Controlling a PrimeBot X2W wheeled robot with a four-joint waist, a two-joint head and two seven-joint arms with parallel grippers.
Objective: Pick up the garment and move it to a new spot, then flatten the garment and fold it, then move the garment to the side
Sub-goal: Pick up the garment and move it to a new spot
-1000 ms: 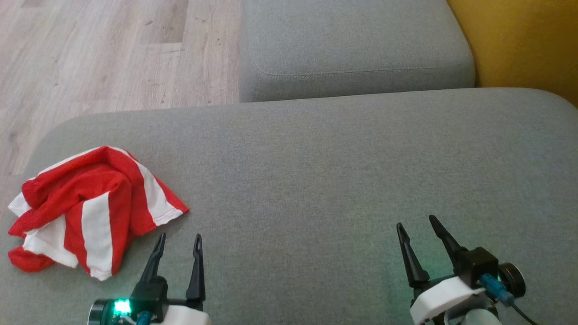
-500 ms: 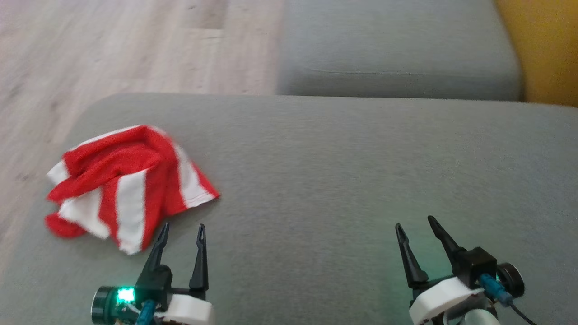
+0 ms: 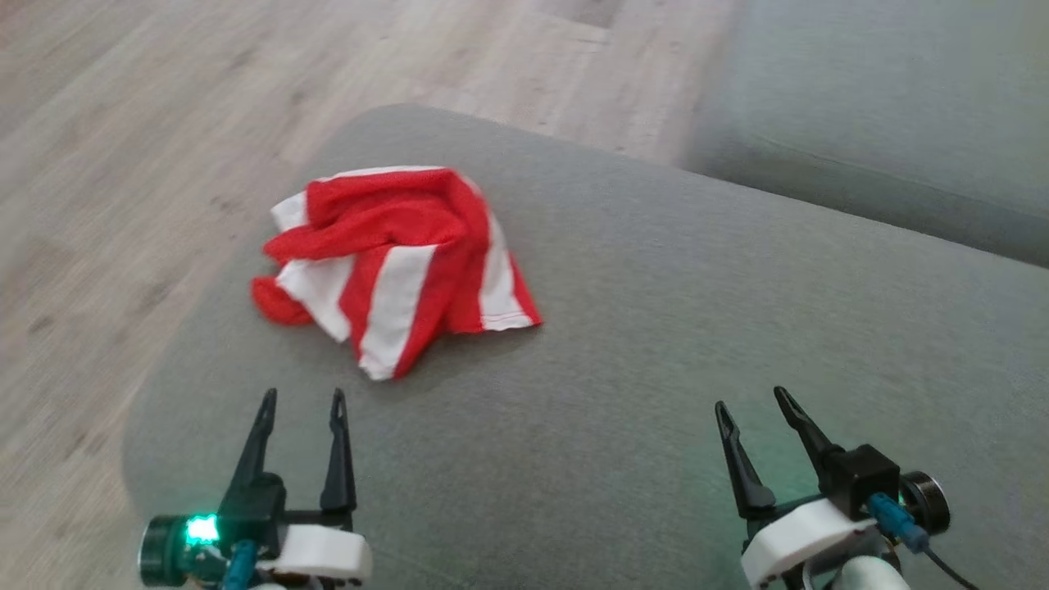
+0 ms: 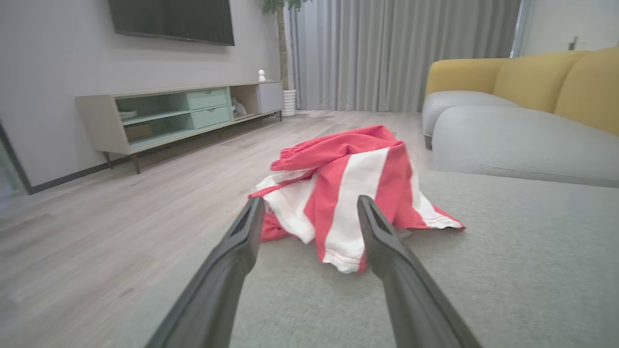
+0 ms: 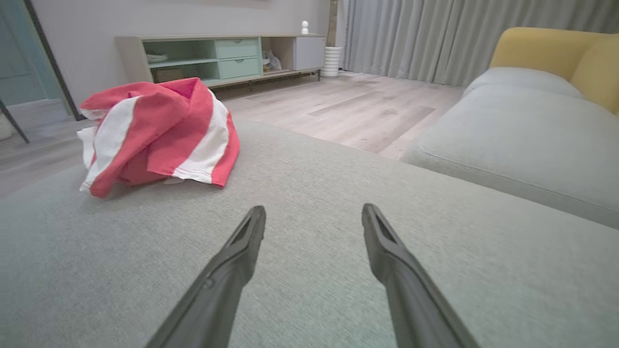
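Camera swung left: crumpled striped garment (image 3: pixel 393 262) on woven cushion (image 3: pixel 656 328).

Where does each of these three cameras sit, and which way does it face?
Head view: on the head, looking down at the grey cushion and striped garment; left pincer and right pincer show at the bottom.
Left wrist view: on the left wrist, low, looking along its two fingers at the garment.
Right wrist view: on the right wrist, along its fingers over the cushion; garment at upper left.
Shared: all show the garment; both wrist views, the cabinet.
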